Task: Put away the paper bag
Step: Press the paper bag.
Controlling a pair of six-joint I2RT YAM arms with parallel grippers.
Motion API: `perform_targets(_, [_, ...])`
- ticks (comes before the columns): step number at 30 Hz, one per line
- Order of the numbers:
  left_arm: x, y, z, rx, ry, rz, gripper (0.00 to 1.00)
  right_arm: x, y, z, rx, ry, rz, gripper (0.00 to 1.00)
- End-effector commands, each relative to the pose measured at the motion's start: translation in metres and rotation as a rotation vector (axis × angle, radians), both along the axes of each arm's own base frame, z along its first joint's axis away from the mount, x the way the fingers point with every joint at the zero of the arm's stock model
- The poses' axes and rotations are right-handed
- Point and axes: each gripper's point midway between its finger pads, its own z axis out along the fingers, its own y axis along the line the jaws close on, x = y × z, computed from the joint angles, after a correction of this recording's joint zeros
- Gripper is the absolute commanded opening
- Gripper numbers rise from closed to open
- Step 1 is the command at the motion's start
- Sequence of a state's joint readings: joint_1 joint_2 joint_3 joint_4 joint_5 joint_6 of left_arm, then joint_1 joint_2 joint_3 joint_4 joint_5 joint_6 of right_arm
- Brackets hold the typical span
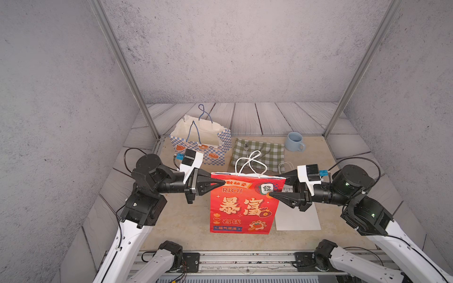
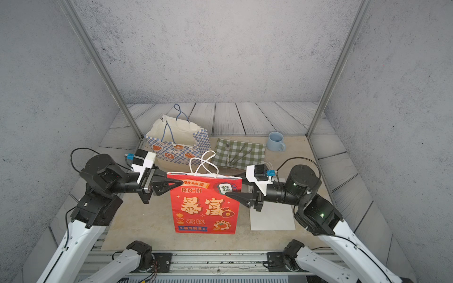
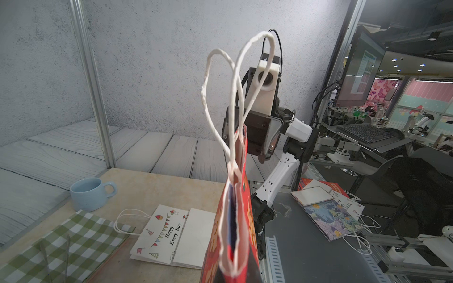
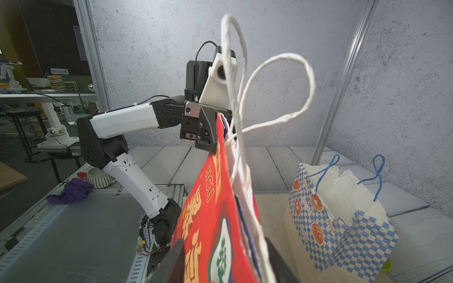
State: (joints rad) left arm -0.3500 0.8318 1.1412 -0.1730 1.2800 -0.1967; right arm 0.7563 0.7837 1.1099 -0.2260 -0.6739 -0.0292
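Note:
The paper bag (image 1: 242, 208) (image 2: 206, 208) is red with gold characters and white cord handles (image 1: 250, 161). It stands folded flat and upright over the middle of the table. My left gripper (image 1: 224, 182) (image 2: 182, 182) is shut on the bag's top left corner. The right wrist view shows that same grip on the far corner (image 4: 213, 144). My right gripper (image 1: 277, 185) (image 4: 226, 262) is open. Its two fingers (image 4: 176, 259) stand on either side of the bag's top right edge without pinching it.
A blue-checked paper bag (image 1: 203, 139) stands open at the back left. A green checked cloth (image 1: 259, 152) with cutlery lies behind the red bag. A pale blue mug (image 1: 294, 142) is at the back right. A flat white bag (image 1: 296, 215) lies under my right gripper.

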Motion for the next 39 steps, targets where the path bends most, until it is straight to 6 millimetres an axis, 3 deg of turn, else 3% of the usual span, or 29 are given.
perform_targets(1, [-0.012, 0.003, 0.021, -0.037, -0.067, -0.02, 0.0, 0.011, -0.01, -0.011, 0.0, 0.01, -0.108, 0.92])
perform_targets(4, [-0.016, 0.004, 0.028, -0.054, -0.073, -0.03, 0.0, 0.007, -0.01, -0.019, -0.022, 0.012, -0.088, 0.86])
perform_targets(8, [-0.017, 0.003, 0.031, -0.059, -0.072, -0.038, 0.0, -0.004, -0.002, -0.02, -0.043, 0.047, 0.009, 0.65])
perform_targets(15, [-0.016, 0.002, 0.039, -0.082, -0.089, -0.03, 0.0, -0.009, 0.003, -0.022, -0.039, 0.049, 0.064, 0.02])
perform_targets(16, [-0.016, 0.001, 0.039, -0.082, -0.088, -0.031, 0.0, -0.01, 0.002, -0.022, -0.038, 0.048, 0.063, 0.0])
perform_targets(17, [-0.015, 0.001, 0.039, -0.082, -0.09, -0.028, 0.0, -0.009, 0.002, -0.023, -0.04, 0.055, 0.056, 0.05])
perform_targets(18, [-0.015, 0.001, 0.039, -0.081, -0.09, -0.028, 0.0, -0.007, 0.001, -0.024, -0.041, 0.064, 0.04, 0.21])
perform_targets(19, [-0.015, 0.001, 0.039, -0.082, -0.093, -0.027, 0.0, -0.005, 0.0, -0.026, -0.041, 0.075, 0.024, 0.45])
perform_targets(20, [-0.015, 0.001, 0.04, -0.083, -0.094, -0.026, 0.0, -0.002, -0.002, -0.027, -0.039, 0.087, -0.005, 0.59])
perform_targets(23, [-0.016, 0.001, 0.043, -0.093, -0.107, -0.022, 0.0, 0.001, -0.007, -0.035, -0.036, 0.085, -0.042, 0.79])
perform_targets(25, [-0.017, 0.002, 0.048, -0.103, -0.122, -0.023, 0.0, 0.002, -0.008, -0.041, -0.036, 0.081, -0.052, 0.81])
perform_targets(28, [-0.018, 0.002, 0.055, -0.116, -0.137, -0.022, 0.0, 0.0, -0.005, -0.049, -0.048, 0.106, -0.028, 0.79])
perform_targets(31, [-0.02, 0.0, 0.059, -0.124, -0.15, -0.033, 0.0, -0.006, -0.002, -0.051, -0.054, 0.135, 0.016, 0.68])
perform_targets(39, [-0.019, -0.003, 0.057, -0.125, -0.163, -0.03, 0.0, -0.013, -0.003, -0.047, -0.055, 0.123, 0.048, 0.12])
